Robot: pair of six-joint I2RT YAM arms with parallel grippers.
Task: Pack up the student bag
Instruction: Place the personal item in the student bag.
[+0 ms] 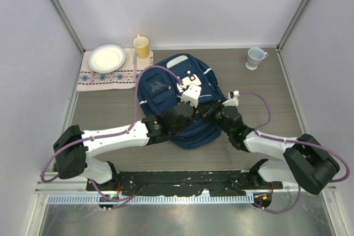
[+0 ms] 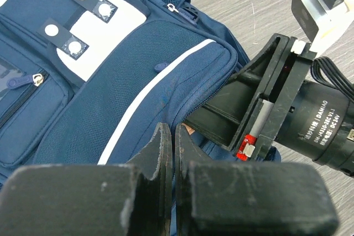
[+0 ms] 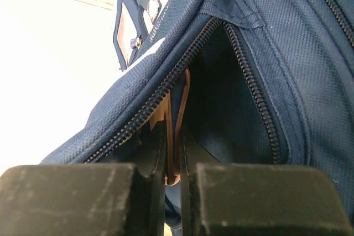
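The student bag [image 1: 163,89], navy blue with white stripes, lies flat mid-table. Both grippers meet over its middle. My left gripper [image 1: 194,113] is shut, and its tips [image 2: 170,132] pinch the blue fabric beside the zip opening. The black body of the right gripper [image 2: 260,114] sits just to their right. In the right wrist view, my right gripper [image 3: 172,136] points into the unzipped opening [image 3: 221,81]. Its jaws are nearly together on a thin flat brown-edged thing [image 3: 180,109] that stands partly inside the bag. The inside of the bag is dark.
A patterned placemat [image 1: 102,77] at the back left carries a white plate [image 1: 107,58], with a yellow cup [image 1: 141,46] beside it. A pale mug [image 1: 255,58] stands at the back right. Walls close in the table on the left, back and right.
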